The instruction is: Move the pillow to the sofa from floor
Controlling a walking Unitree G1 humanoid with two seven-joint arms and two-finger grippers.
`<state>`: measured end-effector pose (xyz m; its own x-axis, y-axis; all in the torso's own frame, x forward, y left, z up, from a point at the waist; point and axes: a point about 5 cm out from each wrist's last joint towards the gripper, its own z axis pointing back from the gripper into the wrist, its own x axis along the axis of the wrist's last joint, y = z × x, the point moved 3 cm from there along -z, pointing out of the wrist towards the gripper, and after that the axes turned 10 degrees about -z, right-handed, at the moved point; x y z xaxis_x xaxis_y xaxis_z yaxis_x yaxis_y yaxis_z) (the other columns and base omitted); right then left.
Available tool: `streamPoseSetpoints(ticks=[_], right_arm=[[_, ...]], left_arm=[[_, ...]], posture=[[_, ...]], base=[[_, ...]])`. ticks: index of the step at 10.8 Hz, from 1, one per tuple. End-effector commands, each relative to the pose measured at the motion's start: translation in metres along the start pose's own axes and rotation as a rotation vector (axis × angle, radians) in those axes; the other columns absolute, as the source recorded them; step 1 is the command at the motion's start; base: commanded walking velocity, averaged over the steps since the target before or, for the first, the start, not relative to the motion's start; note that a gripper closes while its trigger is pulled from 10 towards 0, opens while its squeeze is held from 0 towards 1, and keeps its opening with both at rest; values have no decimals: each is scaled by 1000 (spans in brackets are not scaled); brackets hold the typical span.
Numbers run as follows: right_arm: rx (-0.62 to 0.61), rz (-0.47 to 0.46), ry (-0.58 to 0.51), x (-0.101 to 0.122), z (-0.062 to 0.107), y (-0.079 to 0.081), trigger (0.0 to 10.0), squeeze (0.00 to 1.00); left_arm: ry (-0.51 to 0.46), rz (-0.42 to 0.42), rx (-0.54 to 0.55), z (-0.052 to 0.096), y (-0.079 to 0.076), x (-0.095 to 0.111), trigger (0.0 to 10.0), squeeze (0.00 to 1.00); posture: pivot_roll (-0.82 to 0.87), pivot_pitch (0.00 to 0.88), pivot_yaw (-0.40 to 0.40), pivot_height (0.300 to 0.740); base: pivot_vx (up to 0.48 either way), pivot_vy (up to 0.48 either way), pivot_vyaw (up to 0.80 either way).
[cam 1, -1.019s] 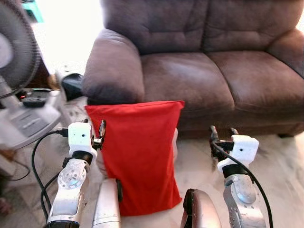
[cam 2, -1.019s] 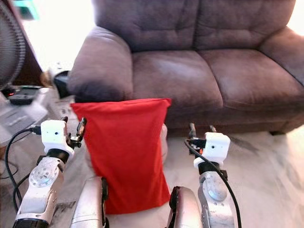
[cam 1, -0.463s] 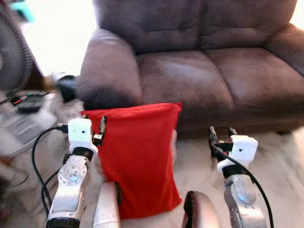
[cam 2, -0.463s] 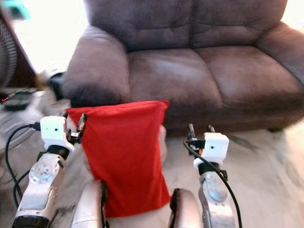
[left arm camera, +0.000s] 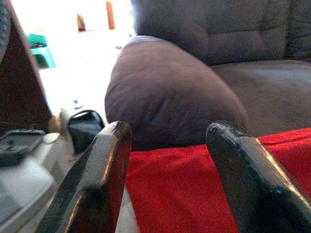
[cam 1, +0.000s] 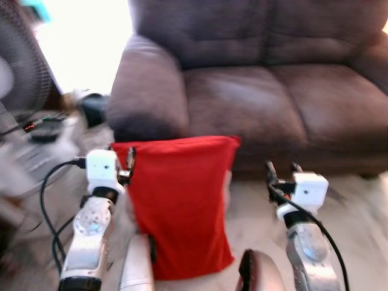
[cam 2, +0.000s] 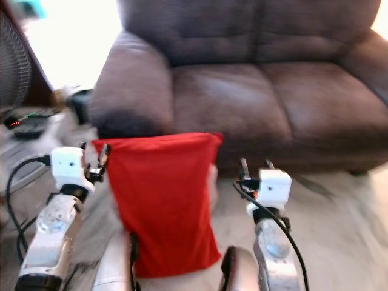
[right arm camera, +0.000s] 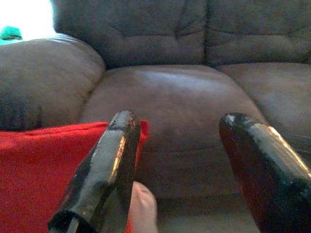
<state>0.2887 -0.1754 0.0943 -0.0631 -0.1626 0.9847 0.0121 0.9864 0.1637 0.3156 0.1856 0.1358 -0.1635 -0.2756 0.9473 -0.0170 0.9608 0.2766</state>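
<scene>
You have the red pillow [cam 1: 179, 203] standing upright on the pale floor [cam 1: 357, 206], at the center of your head view, its top edge level with the front of the brown sofa [cam 1: 273, 91]. It stands in front of the sofa, just below the rounded armrest [cam 1: 148, 91] at about 11 o'clock from the pillow. Both head views are blurred, so fine detail along the pillow's edges is hard to read.

Your left gripper [cam 1: 121, 159] is raised at 9 o'clock of the pillow, right at its upper left corner; from the head view the black fingers look to be just beside the fabric, possibly touching it. In the left wrist view its two fingers [left arm camera: 92, 184] stand apart with nothing between them, the red cloth and the armrest showing in the gap.

Your right gripper [cam 1: 282, 173] is raised at 3 o'clock of the pillow, apart from it, over the floor before the sofa's base. In the right wrist view its fingers [right arm camera: 104, 170] are also spread and empty, framing the seat cushion.

At 9 o'clock of the scene you have a fan [cam 1: 18, 66] and a black cable [cam 1: 48, 200] looping beside your left arm.
</scene>
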Motion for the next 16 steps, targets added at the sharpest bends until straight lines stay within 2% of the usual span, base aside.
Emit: streamPoseSetpoints(ticks=[1,4,7,10,11,12,16], right_arm=[[-10,3,5,-1,2,-3,10000,0],[-1,14,8,-2,3,-2,10000,0],[-1,5,2,-2,3,-2,10000,0],[15,44,11,-3,3,0,10000,0],[22,49,10,-3,3,2,10000,0],[7,23,11,-4,3,0,10000,0],[-7,25,15,-5,3,-3,10000,0]], left_arm=[[-9,3,-7,-1,-2,3,10000,0],[-9,4,-9,-2,-2,3,10000,0],[-7,5,-10,-2,-3,3,10000,0],[-12,3,-11,-2,-3,4,10000,0],[-12,3,-11,-2,-3,4,10000,0],[-11,3,-11,-2,-3,4,10000,0],[-2,4,-17,-3,-5,3,10000,0]], posture=[[93,51,-43,571],[92,51,-44,571],[93,52,-45,592],[92,52,-44,592],[92,52,-44,592],[93,52,-44,592],[92,55,-44,592]], base=[[0,0,0],[0,0,0],[0,0,0],[0,0,0],[0,0,763],[0,0,0],[0,0,0]])
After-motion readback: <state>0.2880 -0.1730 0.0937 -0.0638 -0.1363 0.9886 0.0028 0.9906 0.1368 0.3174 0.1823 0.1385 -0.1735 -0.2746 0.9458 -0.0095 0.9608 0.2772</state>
